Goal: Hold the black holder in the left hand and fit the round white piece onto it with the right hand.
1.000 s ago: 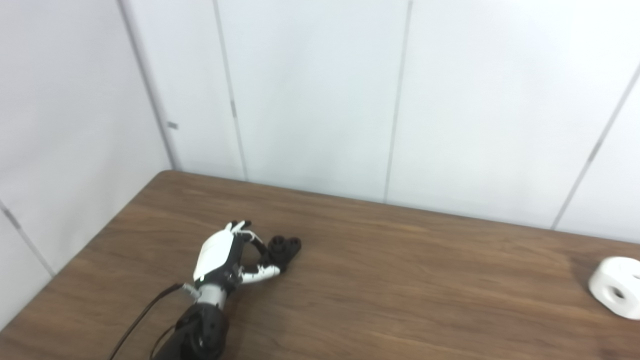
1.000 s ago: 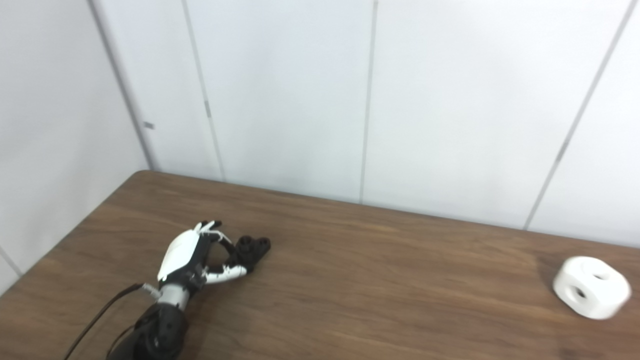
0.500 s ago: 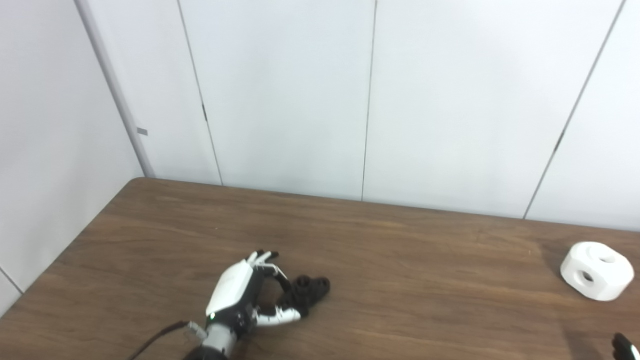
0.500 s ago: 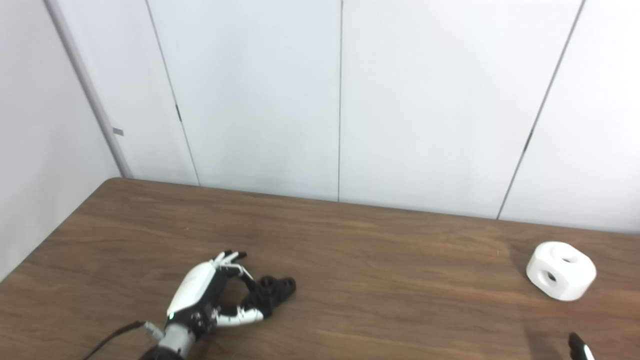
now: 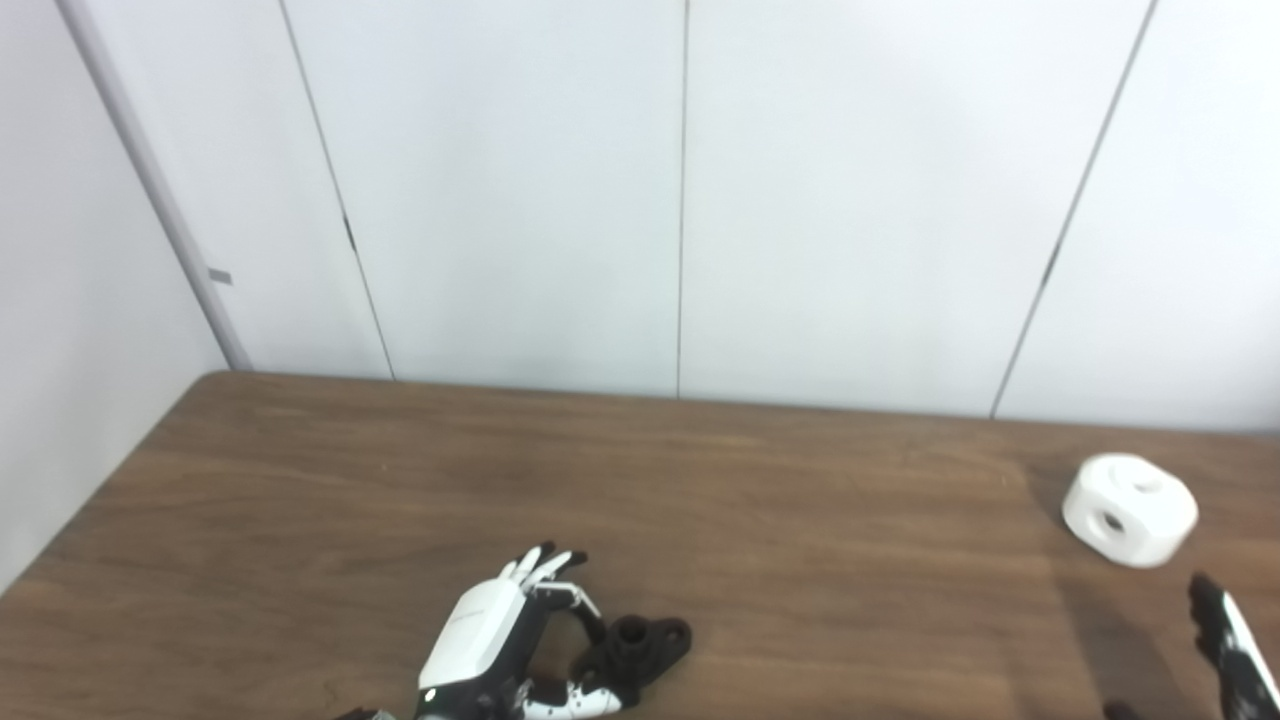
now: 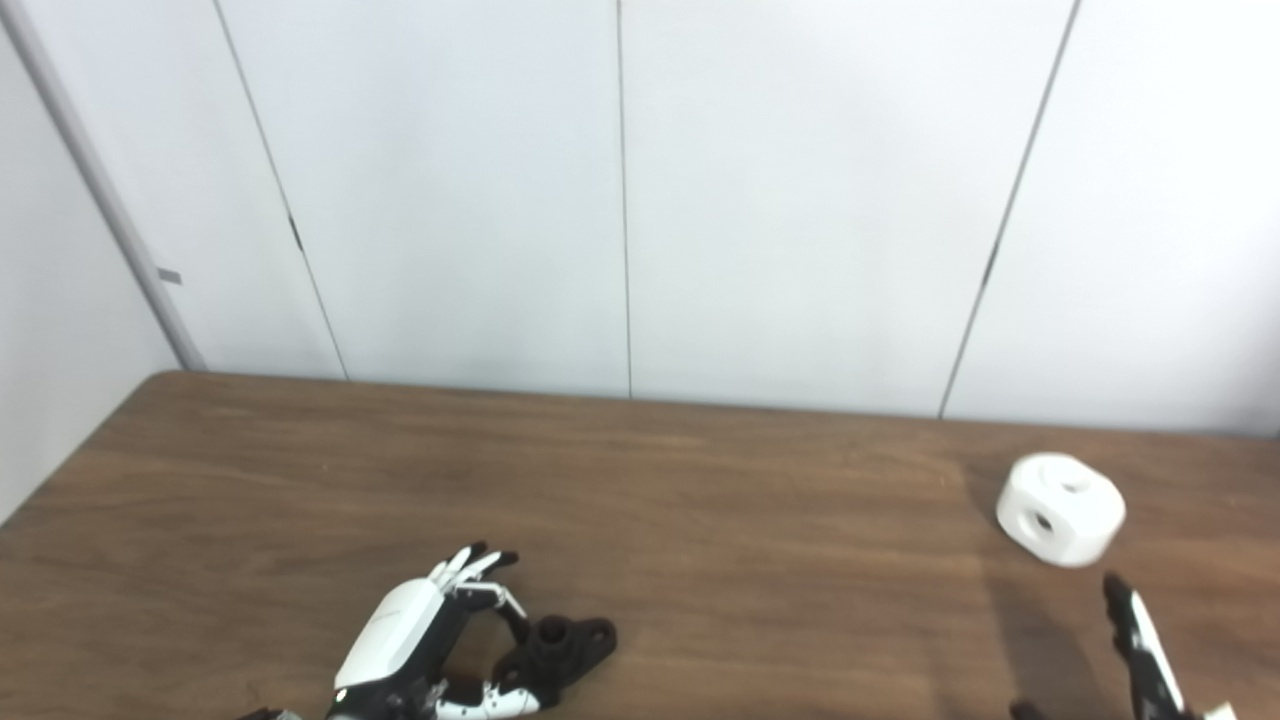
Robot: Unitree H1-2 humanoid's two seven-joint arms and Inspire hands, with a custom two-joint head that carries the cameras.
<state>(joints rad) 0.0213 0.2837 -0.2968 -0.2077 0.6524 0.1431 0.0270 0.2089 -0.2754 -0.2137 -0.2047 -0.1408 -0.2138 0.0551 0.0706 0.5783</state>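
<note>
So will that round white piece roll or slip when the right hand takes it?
The round white piece sits on a flat face, so rolling looks unlikely. Its smooth, rigid-looking sides may be slippery; the holes could offer purchase. The right hand is not yet touching it.

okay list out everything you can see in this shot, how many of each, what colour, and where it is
table: one, dark brown wood grain, fills the lower half of the view
wall panels: several, white with thin dark seams, behind the table
black holder: one, black, near the front left, held in the left hand's fingers
round white piece: one, white with round holes, on the table at the far right, nothing touching it
left hand: one, white and black, low on the left, curled around the holder
right hand: one, black and white, only partly in view at the bottom right corner, just short of the white piece
</note>
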